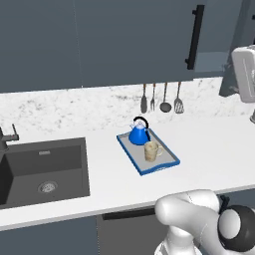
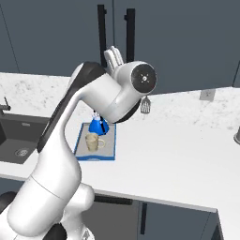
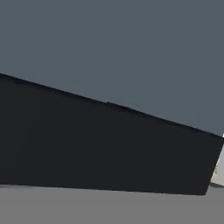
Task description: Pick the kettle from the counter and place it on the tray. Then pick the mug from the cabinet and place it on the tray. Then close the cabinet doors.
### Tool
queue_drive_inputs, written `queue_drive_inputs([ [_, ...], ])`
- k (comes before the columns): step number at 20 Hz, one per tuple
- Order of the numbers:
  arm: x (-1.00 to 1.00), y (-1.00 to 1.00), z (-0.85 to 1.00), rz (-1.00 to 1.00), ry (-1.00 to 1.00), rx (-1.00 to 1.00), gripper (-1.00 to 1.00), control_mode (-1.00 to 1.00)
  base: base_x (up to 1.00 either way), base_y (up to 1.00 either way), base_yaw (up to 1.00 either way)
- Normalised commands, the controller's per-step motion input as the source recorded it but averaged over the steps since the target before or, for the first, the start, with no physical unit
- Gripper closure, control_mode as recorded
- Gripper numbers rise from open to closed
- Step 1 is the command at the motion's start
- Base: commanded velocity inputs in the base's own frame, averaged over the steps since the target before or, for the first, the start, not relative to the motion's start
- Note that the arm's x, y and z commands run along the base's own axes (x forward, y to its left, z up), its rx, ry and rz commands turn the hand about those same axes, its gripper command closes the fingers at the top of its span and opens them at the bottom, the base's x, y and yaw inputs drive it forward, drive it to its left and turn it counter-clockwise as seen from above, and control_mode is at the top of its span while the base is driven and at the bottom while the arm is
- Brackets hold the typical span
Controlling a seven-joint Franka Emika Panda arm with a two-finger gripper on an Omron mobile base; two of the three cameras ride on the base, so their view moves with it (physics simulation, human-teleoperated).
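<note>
The blue kettle (image 1: 138,134) (image 2: 99,125) and the beige mug (image 1: 152,151) (image 2: 93,141) stand upright side by side on the blue-rimmed tray (image 1: 164,163) (image 2: 108,149), which lies on the white counter (image 1: 209,144) (image 2: 178,154). My gripper (image 2: 114,54) is raised high in front of the slate-blue cabinet doors (image 1: 124,40) (image 2: 178,42), between their two black bar handles (image 2: 101,28) (image 2: 130,28). In the hand view a black bar (image 3: 100,148) crosses very close over a door panel (image 3: 113,43). The jaws stand open and hold nothing. The right-hand door (image 1: 214,55) seems slightly angled.
A dark sink (image 1: 42,172) (image 2: 18,136) with a faucet is set in the counter at the left. Several utensils (image 1: 162,99) hang on the backsplash behind the tray. My own arm (image 2: 89,108) rises in front of the tray in the right base view.
</note>
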Motion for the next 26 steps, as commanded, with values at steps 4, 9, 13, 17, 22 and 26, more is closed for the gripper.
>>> queue_drive_inputs([
  [4, 0.85, 0.09, -0.02, 0.00, 0.00, 0.00, -1.00, -1.00, 0.00, 0.00, 0.00],
  [9, 0.77, 0.08, -0.03, 0.00, -0.09, 0.00, -1.00, -1.00, 0.00, 0.00, 0.00],
  [13, 0.62, 0.01, -0.06, 0.00, -0.15, 0.00, -1.00, -1.00, 0.00, 0.00, 0.00],
  [17, 0.67, 0.00, -0.03, 0.00, -0.06, -0.04, -1.00, -1.00, 0.00, 0.00, 0.00],
  [22, 0.64, -0.02, -0.02, 0.00, 0.00, -0.13, -1.00, -1.00, 0.00, 0.00, 0.00],
  [26, 0.78, 0.00, -0.11, 0.00, 0.00, -0.08, -1.00, -1.00, 0.00, 0.00, 0.00],
])
